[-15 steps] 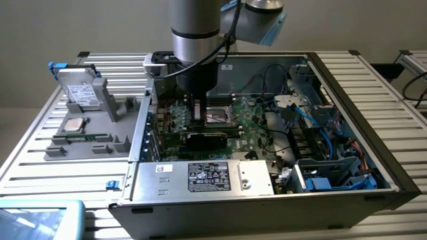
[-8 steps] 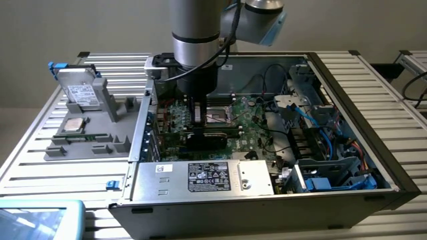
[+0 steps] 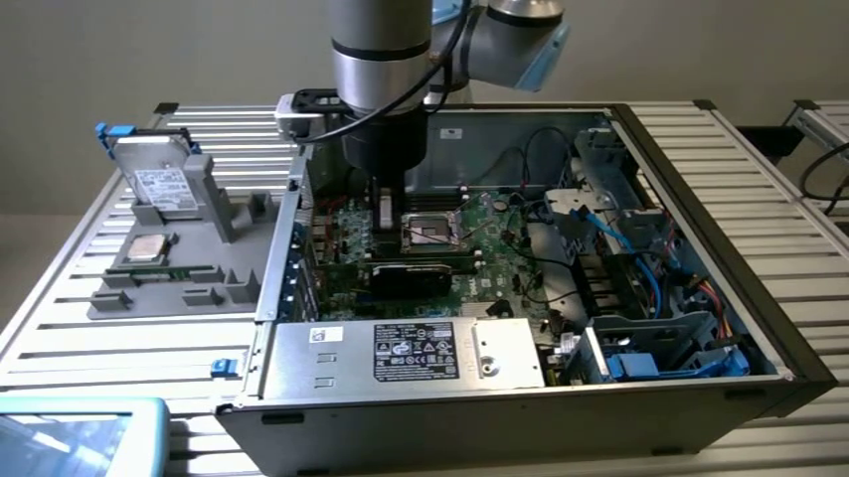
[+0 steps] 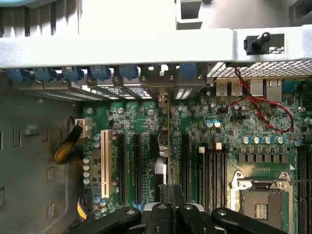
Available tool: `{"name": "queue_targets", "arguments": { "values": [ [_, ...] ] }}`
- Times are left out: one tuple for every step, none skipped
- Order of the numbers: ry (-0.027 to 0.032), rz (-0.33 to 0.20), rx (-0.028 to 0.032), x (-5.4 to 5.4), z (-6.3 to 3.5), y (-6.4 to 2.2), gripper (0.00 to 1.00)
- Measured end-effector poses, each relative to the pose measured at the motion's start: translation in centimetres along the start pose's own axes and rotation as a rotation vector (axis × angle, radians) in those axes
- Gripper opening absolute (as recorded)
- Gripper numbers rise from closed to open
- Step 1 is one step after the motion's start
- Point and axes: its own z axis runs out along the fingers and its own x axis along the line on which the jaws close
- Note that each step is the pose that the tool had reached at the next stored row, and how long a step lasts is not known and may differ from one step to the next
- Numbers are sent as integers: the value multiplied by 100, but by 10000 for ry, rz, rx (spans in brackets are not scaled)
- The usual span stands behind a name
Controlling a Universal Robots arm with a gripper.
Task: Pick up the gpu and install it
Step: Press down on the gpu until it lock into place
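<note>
**Card edge-on at the slots, jaws shut on nothing**

Your gripper (image 4: 168,204) is closed on nothing, above the gpu (image 4: 165,146), which you see from the wrist view edge-on: a thin dark line running from the fingers toward the rear brackets (image 4: 122,78) of the case. The card stands on edge among the long black slots (image 4: 138,168), close to the board (image 4: 146,117). Whether its contacts are already in a slot or just above one cannot be told.

From the exterior view, the arm (image 3: 378,60) reaches straight down into the open case (image 3: 690,248), with the gripper (image 3: 385,214) low over the board's left part, just beside the empty processor socket (image 3: 431,234).

Risks, as a judgement:

- The card may or may not be down in a slot. Pressing down off-line could jam its edge on the board and bend the contacts.
- Its end bracket has to drop into a rear opening. If it catches the case wall, the card may tilt.
- The closed fingers are over a thin edge, so a sideways push could twist the card.
- The red wire (image 4: 265,112) and the socket lie near, though apart from the card. A drift that way could snag them.

Outside the case, on the exterior view's left, a hard drive (image 3: 162,184) stands in a grey tray (image 3: 173,288), well apart.
</note>
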Motion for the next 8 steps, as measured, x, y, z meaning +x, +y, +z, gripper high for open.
{"name": "queue_targets", "arguments": {
  "values": [
    [0,-1,-23,0,-2,8,12],
    [2,-2,-42,0,-2,9,12],
    [1,-3,-42,0,-2,9,12],
    [2,-3,-43,0,-3,9,12],
    [1,-3,-43,0,-2,9,12],
    [2,-2,-43,0,-2,9,12],
    [1,-2,-43,0,-2,10,12],
    [1,-2,-43,0,-2,10,12]
  ]
}}
